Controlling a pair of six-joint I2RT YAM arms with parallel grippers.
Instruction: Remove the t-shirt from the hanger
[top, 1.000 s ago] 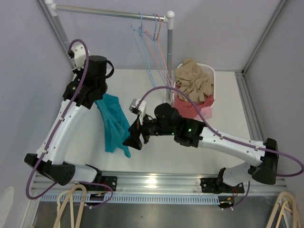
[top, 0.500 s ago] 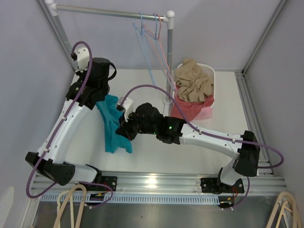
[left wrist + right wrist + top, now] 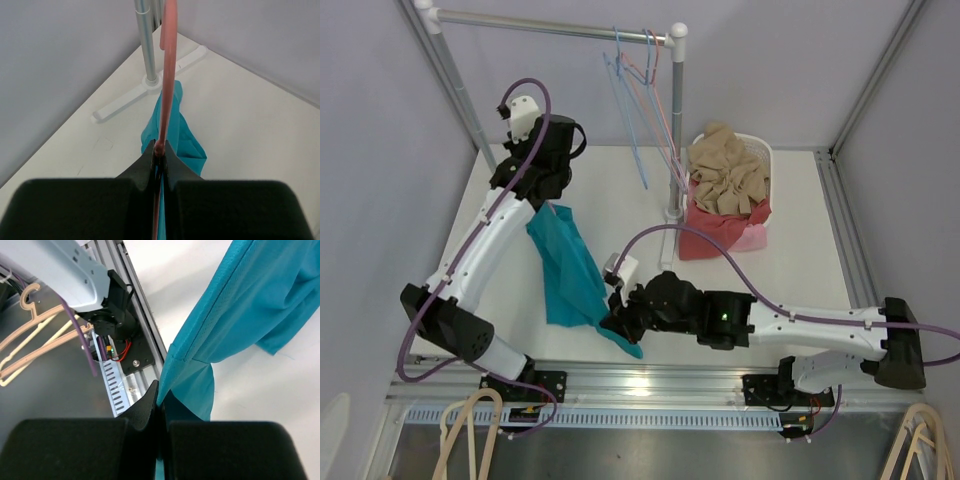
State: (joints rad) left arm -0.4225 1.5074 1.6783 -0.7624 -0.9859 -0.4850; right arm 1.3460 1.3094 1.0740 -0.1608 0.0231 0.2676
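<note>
both grippers are clenched — the left gripper (image 3: 160,150) on the pink hanger (image 3: 169,70), the right gripper (image 3: 159,399) on the hem of the teal t-shirt (image 3: 570,270), which stretches between them above the table (image 3: 770,200). pull the hem steadily toward the near edge — hanger held high.

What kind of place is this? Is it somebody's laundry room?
Probably not a home: it looks like a robot test booth dressed as a laundry corner, with a clothes rail, wire hangers and a basket of clothes.
</note>
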